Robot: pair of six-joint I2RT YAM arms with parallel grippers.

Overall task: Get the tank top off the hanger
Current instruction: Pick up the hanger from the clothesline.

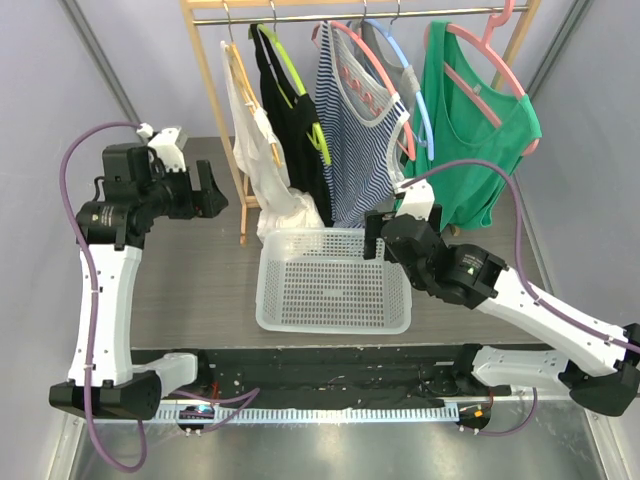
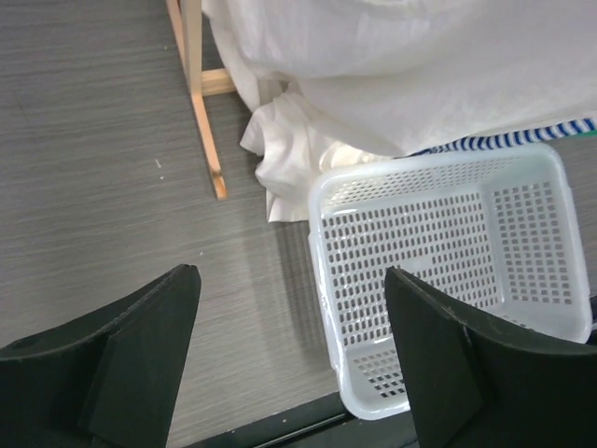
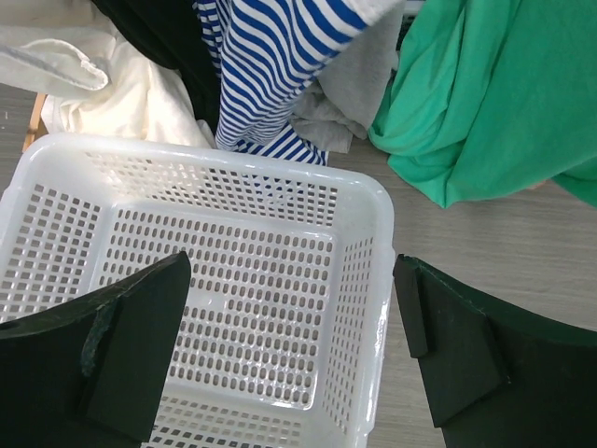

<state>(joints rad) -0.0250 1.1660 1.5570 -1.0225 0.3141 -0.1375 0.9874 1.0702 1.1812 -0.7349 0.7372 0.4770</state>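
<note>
Black fingers frame both wrist views: left gripper [image 2: 289,280] and right gripper [image 3: 291,261] stand spread wide, holding nothing, near the basket [image 1: 333,325]. Every tank top hangs on the rack [image 2: 191,56] behind it, packed close: white top [image 1: 255,140], black top [image 1: 290,120], striped top, grey top, green top [image 1: 480,140]. A pinch could catch two fabrics at once. A hem tug with the straps hooked could drag the rack.
</note>
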